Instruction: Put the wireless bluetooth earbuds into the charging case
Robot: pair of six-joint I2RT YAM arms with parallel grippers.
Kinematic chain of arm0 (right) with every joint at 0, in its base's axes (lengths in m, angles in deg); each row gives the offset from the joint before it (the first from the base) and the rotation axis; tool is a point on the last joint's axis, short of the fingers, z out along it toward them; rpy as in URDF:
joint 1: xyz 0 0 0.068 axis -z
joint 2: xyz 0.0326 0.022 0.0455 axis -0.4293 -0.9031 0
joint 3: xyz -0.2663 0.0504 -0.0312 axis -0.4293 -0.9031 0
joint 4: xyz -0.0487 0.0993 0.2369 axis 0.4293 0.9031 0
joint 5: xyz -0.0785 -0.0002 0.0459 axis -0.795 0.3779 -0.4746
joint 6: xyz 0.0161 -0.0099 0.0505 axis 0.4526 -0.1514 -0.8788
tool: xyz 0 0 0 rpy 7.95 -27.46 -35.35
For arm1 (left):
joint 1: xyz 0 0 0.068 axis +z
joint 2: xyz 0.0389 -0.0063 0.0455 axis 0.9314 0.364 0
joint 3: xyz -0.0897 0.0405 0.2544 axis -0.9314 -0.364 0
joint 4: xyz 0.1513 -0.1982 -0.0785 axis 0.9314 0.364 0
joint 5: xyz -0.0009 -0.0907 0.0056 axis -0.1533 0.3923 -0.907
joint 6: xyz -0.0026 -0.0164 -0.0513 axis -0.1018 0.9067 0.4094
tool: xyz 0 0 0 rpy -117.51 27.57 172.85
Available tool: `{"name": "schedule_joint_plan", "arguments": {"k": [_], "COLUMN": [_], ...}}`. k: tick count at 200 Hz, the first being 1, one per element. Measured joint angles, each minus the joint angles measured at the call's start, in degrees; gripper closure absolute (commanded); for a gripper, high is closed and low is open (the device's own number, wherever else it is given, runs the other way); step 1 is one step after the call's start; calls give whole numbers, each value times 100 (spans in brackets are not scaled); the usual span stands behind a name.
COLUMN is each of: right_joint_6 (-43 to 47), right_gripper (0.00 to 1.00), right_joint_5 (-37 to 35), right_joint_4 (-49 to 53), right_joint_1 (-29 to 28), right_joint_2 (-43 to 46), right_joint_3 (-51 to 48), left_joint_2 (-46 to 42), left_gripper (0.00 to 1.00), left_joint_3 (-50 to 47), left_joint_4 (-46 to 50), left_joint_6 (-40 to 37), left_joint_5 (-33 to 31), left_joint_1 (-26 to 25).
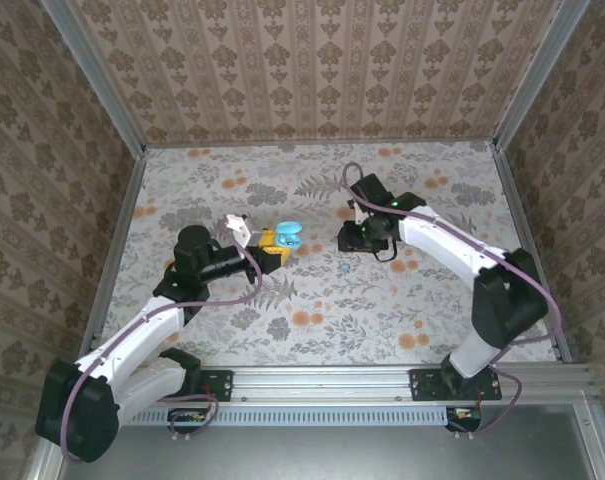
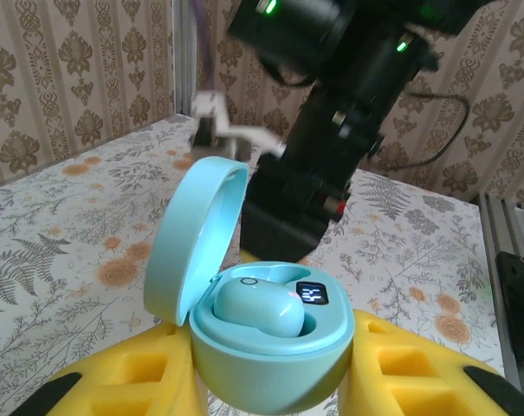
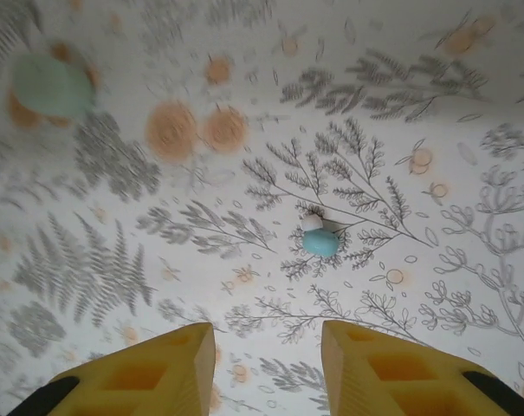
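The left gripper [image 1: 273,248] has its yellow jaws clamped tight on the pale teal oval plastic charging case [image 2: 270,368]. The case is held mouth-up with its lid [image 2: 192,225] swung back, probably to offer a seat for the missing bud. One teal earbud [image 2: 260,305] sits inside. The right gripper [image 3: 266,338] hangs with its jaws partly apart and empty above the second tiny teal earbud [image 3: 320,243], which lies flat on the floral-patterned counter [image 3: 114,260]. Its white tip [image 3: 312,223] points away from the jaws.
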Motion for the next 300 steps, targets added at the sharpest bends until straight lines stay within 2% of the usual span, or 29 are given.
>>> {"name": "schedule_joint_plan", "arguments": {"k": [25, 48, 97, 121, 179, 207, 300], "right_joint_6": [549, 706, 142, -214, -540, -516, -315], "right_gripper": [64, 66, 83, 86, 90, 91, 91], "right_joint_5": [-87, -162, 225, 350, 420, 374, 328], "right_joint_4": [129, 280, -96, -352, -817, -804, -498], "right_joint_1": [-66, -118, -144, -210, -269, -245, 90], "right_joint_2": [-531, -789, -811, -811, -962, -1274, -1510], "right_joint_3": [232, 422, 122, -299, -610, -551, -160], "left_joint_2": [-46, -122, -138, -138, -149, -232, -363], "left_gripper": [65, 65, 65, 65, 65, 65, 65], "left_joint_3": [0, -2, -4, -4, -76, -118, -192], "left_joint_4": [42, 127, 192, 216, 238, 284, 337], "left_joint_6": [-17, -35, -37, -50, -63, -79, -120], "left_joint_5": [-20, -33, -59, -59, -61, -66, -90], "left_joint_1": [2, 9, 11, 11, 48, 48, 48]}}
